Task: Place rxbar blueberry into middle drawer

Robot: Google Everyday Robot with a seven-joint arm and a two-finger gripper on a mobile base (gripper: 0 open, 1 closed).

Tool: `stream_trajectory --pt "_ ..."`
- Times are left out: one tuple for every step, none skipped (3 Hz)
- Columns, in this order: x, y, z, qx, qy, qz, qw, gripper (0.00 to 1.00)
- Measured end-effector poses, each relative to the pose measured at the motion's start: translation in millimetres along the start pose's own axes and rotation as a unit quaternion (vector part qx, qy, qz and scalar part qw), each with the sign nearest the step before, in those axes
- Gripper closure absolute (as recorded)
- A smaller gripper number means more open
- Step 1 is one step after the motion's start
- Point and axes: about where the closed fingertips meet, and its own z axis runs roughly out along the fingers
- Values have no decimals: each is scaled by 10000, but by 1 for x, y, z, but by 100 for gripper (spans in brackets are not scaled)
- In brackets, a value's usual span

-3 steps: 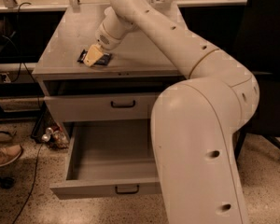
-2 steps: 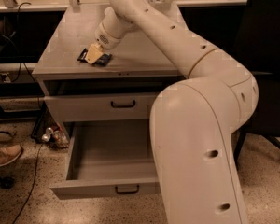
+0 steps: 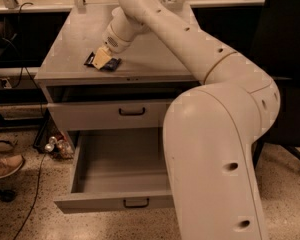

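Observation:
The rxbar blueberry (image 3: 113, 64), a flat dark bar, lies on the grey cabinet top (image 3: 150, 59) near its front left. My gripper (image 3: 101, 59) is down on the bar and covers its middle, so only the bar's two ends show. The middle drawer (image 3: 115, 202) is pulled far out below, and its tray holds nothing. My arm reaches from the lower right up and across the cabinet and hides the drawer's right end.
The upper drawer front (image 3: 90, 116) sits just under the cabinet top, pulled out slightly. A dark chair (image 3: 287, 84) stands to the right. A shoe (image 3: 5, 167), cables and small clutter (image 3: 57, 145) lie on the floor at left.

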Motion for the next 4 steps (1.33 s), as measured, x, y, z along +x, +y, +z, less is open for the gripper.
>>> stream_trajectory --pt "6 4 -35 101 -161 103 9998 100" --pt "13 12 -79 235 -379 205 9988 100" --pt "21 16 -105 256 -591 372 9972 100" --pt "21 16 -105 256 -591 372 9972 100"
